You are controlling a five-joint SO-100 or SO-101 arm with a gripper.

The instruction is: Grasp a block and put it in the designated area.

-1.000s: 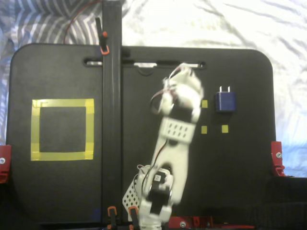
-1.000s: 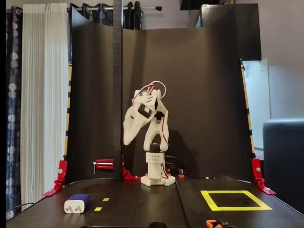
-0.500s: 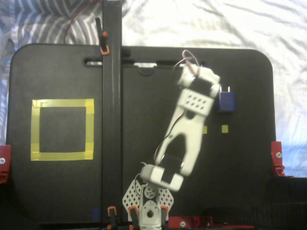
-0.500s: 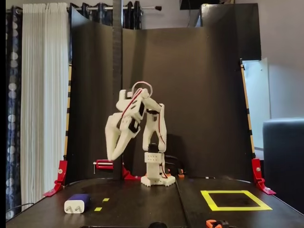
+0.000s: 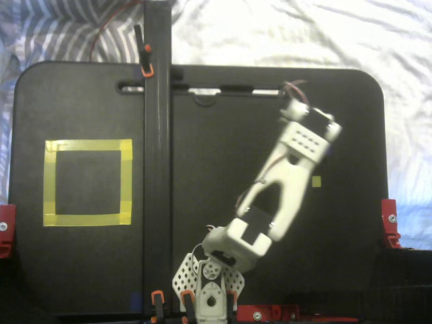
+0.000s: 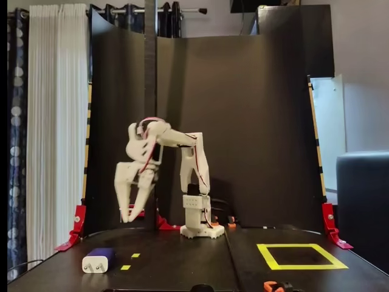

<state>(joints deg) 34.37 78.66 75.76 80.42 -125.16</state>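
Gripper [image 6: 129, 214] hung in the air in the front-facing fixed view, fingers pointing down and shut, nothing between them. The block [image 6: 99, 262] lay on the black table [image 6: 182, 267] below the gripper and somewhat nearer the camera, well clear of the fingertips; its white face with two small marks, likely the prong end, faced the lens. In the top-down fixed view the arm's wrist covered the block entirely, so its position there could not be read; only one small yellow square [image 5: 316, 181] showed just beside the wrist. The designated area [image 5: 88, 182], a yellow tape outline, lay far off to the other side of the gripper, past the upright black post [image 5: 156, 155], and was empty. Judged the block to be a rigid, light plastic body, smooth-sided and perhaps slippery, not fragile. Best hold looked to be across the two flat long sides at mid-body, keeping off the prong end, where a finger could slip or tip it. Descent and closing on the block not yet done.
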